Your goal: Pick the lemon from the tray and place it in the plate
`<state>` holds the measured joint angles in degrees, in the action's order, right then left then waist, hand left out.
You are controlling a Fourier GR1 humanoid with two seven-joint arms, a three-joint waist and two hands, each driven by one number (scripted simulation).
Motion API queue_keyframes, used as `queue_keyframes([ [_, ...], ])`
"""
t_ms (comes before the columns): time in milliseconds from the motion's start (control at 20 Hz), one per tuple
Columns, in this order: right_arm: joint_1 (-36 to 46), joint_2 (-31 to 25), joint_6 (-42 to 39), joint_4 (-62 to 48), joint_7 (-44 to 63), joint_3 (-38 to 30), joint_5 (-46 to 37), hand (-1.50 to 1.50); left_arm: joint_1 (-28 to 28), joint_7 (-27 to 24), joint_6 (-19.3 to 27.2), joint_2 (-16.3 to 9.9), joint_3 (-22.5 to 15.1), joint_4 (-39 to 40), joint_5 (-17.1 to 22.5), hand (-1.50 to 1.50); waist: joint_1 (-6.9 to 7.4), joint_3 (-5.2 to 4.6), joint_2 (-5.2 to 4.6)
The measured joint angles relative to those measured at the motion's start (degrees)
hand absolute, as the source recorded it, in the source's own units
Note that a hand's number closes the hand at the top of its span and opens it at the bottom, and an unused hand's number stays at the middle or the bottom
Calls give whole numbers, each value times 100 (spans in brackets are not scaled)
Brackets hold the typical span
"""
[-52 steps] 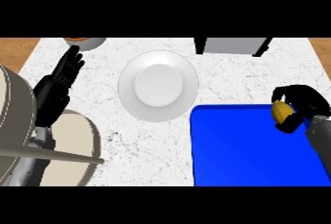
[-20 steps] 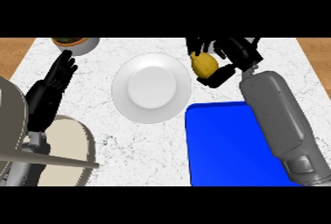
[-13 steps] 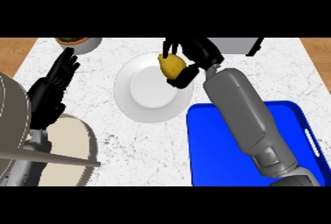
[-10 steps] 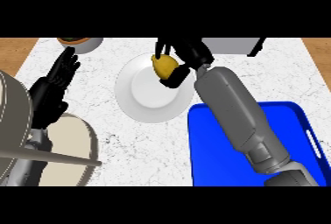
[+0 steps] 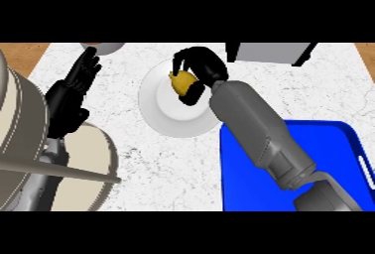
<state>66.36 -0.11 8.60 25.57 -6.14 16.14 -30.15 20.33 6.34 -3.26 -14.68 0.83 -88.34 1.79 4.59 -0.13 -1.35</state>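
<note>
Head view: we look steeply down on a marble counter (image 5: 147,163) and describe places as on a clock face laid over it.
Right hand: our right hand (image 5: 199,69) sits near twelve o'clock, its fingers curled round the lemon (image 5: 181,82), so we are grasping it.
Lemon: it is over the upper part of the plate (image 5: 164,114), just above centre; we cannot tell whether it touches the plate's surface or hangs just above it.
Plate: white and round, it lies between eleven and twelve o'clock, with its lower right rim hidden under our forearm.
Tray: the blue tray (image 5: 337,144) fills the area from three to five o'clock, and no lemon shows on the part we see.
Left hand: our left hand (image 5: 73,89) rests at ten o'clock near the left edge, fingers straight and released, holding nothing.
Done: we judge the pick and the carry over to the plate complete.
Left: we judge that lowering if needed, letting go and drawing the hand clear are not yet done.
</note>
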Motion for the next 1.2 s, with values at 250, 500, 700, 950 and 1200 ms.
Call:
queue_keyframes([
  [250, -128, 8, 216, -345, 107, 214, 592, -150, 131, -16, -68, 71, -102, 84, -8, 0, 177, 4, -39],
  [500, -137, 9, 142, -401, -150, 213, 1248, -150, 276, -28, -130, 116, -158, 170, 2, 0, 313, 8, -80],
  [700, -181, 11, 333, -306, -431, 114, 1819, -150, 331, -59, -113, 143, -156, 227, -14, 0, 336, 13, -78],
  [950, -163, 11, 455, -251, -813, -237, 2619, -150, 303, -40, -136, 129, -132, 220, 10, 0, 295, 10, -61],
  [1200, 41, 10, 348, -468, -1047, -650, 3220, -150, 127, -137, -181, 25, -4, 160, 54, 0, 106, 22, -16],
])
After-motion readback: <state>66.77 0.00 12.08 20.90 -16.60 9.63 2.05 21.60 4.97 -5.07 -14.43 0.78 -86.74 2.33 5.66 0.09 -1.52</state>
